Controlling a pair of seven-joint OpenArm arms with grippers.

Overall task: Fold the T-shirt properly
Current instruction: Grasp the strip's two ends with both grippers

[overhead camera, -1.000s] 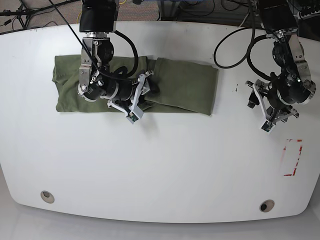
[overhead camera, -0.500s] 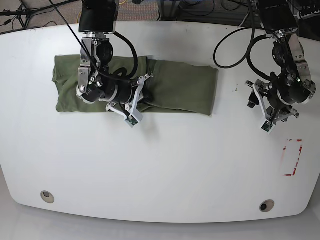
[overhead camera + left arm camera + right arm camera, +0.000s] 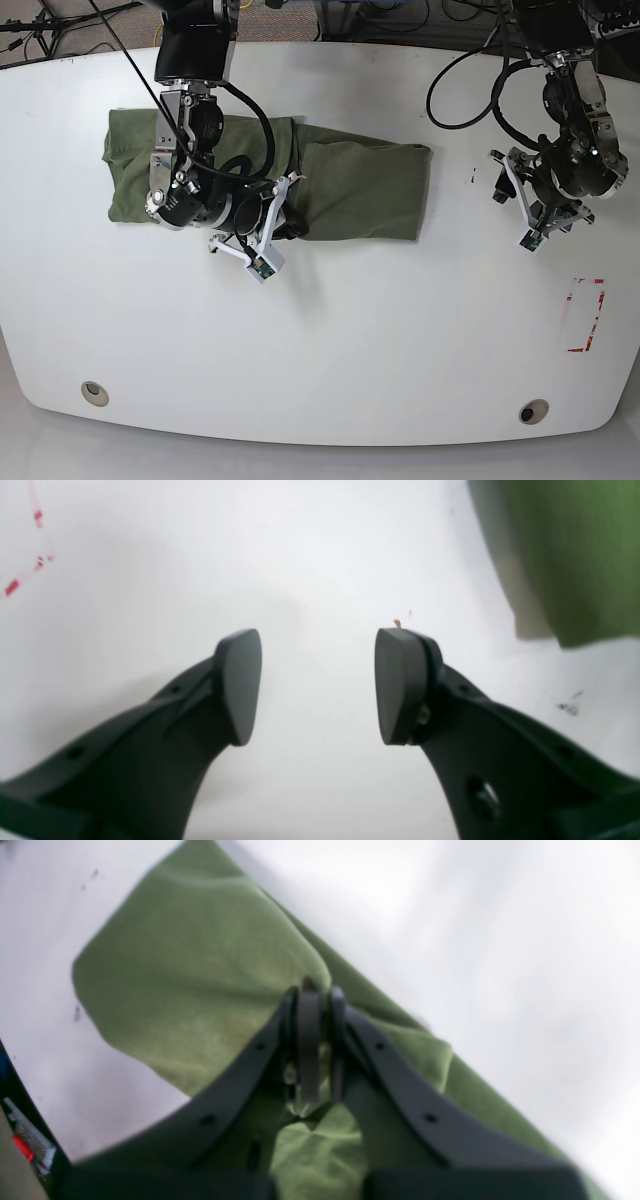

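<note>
The olive-green T-shirt lies as a long folded band across the back left of the white table. My right gripper sits on the band's middle. In the right wrist view, the right gripper is shut on a bunched fold of the T-shirt, which spreads out beyond the fingertips. My left gripper hovers over bare table to the right of the shirt. Close up, the left gripper stands open with nothing between its pads, and the T-shirt shows only as a corner at the upper right.
A red tape outline marks the table's right side, and red marks also show in the left wrist view. Two round holes sit near the front edge. Black cables loop at the back right.
My right gripper has shifted left and slightly toward the front with the fold in its grip, and the shirt's right end has slid a little left. The left arm rose slightly toward the back.
</note>
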